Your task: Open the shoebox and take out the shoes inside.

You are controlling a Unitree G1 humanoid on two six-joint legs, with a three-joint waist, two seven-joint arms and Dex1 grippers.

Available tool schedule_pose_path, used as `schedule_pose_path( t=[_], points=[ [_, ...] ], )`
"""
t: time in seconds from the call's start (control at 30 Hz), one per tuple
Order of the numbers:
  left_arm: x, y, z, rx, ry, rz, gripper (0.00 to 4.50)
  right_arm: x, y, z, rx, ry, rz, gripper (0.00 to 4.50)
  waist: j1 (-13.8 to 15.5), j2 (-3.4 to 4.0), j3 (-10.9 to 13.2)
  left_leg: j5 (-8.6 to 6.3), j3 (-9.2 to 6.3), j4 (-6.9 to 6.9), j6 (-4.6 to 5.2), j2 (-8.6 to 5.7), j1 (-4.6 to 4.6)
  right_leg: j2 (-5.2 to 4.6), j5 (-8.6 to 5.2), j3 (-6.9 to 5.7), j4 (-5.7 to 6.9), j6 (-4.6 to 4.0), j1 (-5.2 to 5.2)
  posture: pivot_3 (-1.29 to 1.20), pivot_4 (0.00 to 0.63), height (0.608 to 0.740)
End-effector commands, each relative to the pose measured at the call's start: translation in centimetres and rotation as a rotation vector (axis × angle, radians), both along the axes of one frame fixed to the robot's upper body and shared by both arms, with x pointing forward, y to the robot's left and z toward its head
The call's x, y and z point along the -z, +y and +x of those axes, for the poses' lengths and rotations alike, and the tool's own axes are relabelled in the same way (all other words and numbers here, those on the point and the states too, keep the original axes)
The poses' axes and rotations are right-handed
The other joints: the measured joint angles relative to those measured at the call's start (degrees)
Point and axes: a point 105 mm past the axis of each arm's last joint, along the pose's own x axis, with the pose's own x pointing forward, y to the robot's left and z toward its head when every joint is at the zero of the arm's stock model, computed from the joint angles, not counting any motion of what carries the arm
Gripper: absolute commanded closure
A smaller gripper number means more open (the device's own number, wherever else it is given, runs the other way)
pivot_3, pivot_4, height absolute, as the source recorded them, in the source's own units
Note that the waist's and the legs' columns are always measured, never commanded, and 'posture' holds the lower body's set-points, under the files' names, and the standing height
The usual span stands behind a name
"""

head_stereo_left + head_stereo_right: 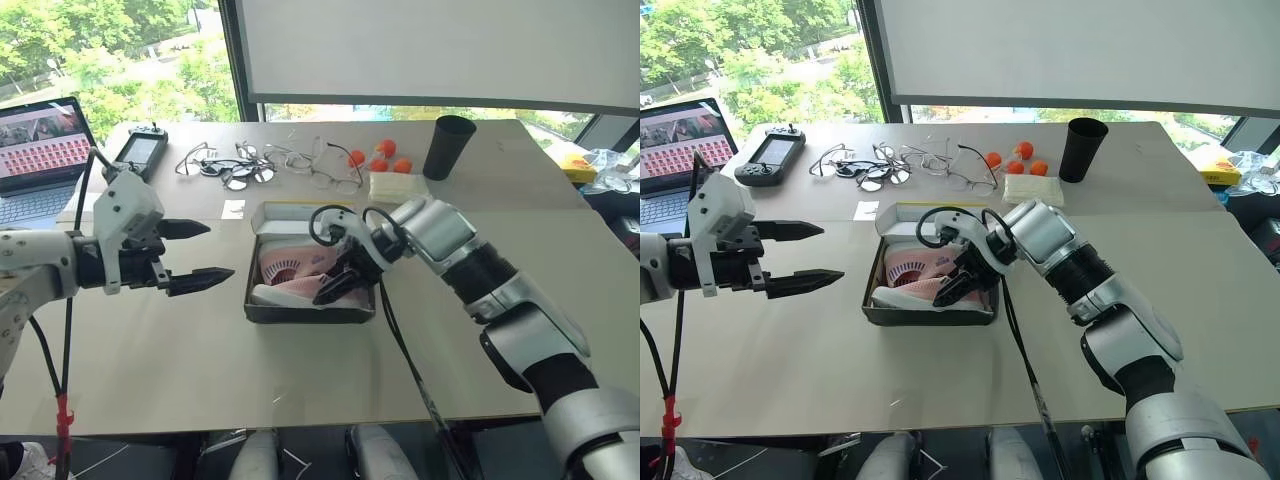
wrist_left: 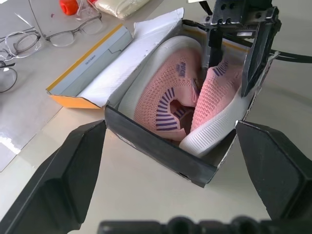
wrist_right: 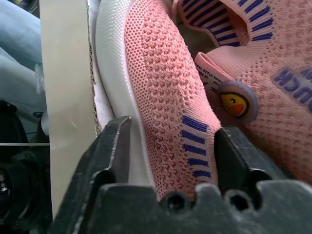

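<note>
Between right gripper (image 3: 170, 161) fingers, one pink shoe (image 3: 165, 97) inside shoebox (image 1: 300, 312).

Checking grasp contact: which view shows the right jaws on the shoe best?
Right wrist view: both fingers straddle the near shoe, one on its white sole, one inside the collar. Left wrist view shows the right gripper from across the shoebox. Head views are distant, contact hidden.
</note>
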Motion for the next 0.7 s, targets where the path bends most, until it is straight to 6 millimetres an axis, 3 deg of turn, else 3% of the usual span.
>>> schedule_pose_path(
  t=[0.03, 0.13, 0.17, 0.27, 0.4, 0.47, 0.63, 0.7],
  points=[
    [-0.9, -0.1, -0.3, 0.002, -0.052, 0.005, 0.00, -1.5, 0.5, 0.3, -0.010, -0.030, 0.041, 3.35, 0.0, 0.00, 0.0, 0.00, 0.00, 0.00, 0.00, 0.00, 0.01, 0.00, 0.00, 0.00, 0.01, 0.00, 0.00, 0.00, 0.150, 0.724],
    [-0.9, -0.1, -0.3, 0.001, -0.053, 0.007, 0.00, -1.8, 0.5, 0.5, 0.004, -0.020, 0.065, 4.38, 0.0, 0.00, 0.0, 0.00, 0.00, 0.00, 0.00, 0.01, 0.02, 0.01, 0.00, 0.00, 0.02, 0.00, 0.01, 0.00, 0.150, 0.724],
    [-0.9, -0.1, -0.2, 0.001, -0.054, 0.008, 0.00, -2.0, 0.5, 0.6, 0.009, -0.015, 0.080, 4.48, 0.0, 0.00, 0.0, 0.00, -0.01, 0.00, 0.00, 0.00, 0.02, 0.01, 0.00, 0.00, 0.01, 0.00, 0.01, 0.00, 0.150, 0.724],
    [-0.9, -0.1, -0.1, 0.003, -0.055, 0.011, 0.00, -5.0, 1.0, -0.4, -0.012, 0.130, 0.281, 4.48, 0.0, -0.01, 0.0, 0.00, -0.01, 0.00, 0.00, 0.00, 0.00, 0.00, 0.00, 0.00, 0.01, 0.00, 0.01, 0.00, 0.150, 0.724],
    [-1.0, -0.2, 0.0, 0.011, -0.057, 0.013, 0.00, -5.9, 0.6, -0.4, 0.004, 0.223, 0.387, 4.48, 0.1, -0.02, 0.0, 0.00, -0.04, 0.00, 0.00, 0.00, -0.02, 0.00, 0.01, -0.01, 0.00, -0.01, 0.00, 0.00, 0.150, 0.724],
    [-1.0, -0.3, 0.1, 0.014, -0.057, 0.011, 0.00, -3.3, 0.0, 0.7, 0.061, 0.114, 0.264, 4.48, 0.1, -0.03, 0.0, 0.00, -0.05, 0.00, 0.00, 0.00, -0.01, 0.00, 0.01, -0.03, -0.02, -0.01, 0.02, 0.00, 0.150, 0.724],
    [-0.9, -0.4, 0.0, 0.017, -0.054, 0.008, 0.00, -1.8, -0.4, 1.7, 0.125, 0.007, 0.171, 4.48, 0.1, -0.03, 0.0, 0.00, -0.05, 0.01, 0.00, -0.02, -0.01, 0.00, 0.00, -0.03, 0.01, 0.00, 0.02, 0.00, 0.150, 0.724],
    [-0.9, -0.3, -0.1, 0.016, -0.053, 0.012, 0.00, 0.0, -1.5, 3.3, 0.132, -0.244, -0.001, 4.48, 0.1, -0.04, 0.0, 0.00, -0.04, 0.01, 0.00, -0.01, 0.01, -0.01, 0.00, -0.03, 0.01, 0.00, 0.03, 0.00, 0.150, 0.724]
  ],
)
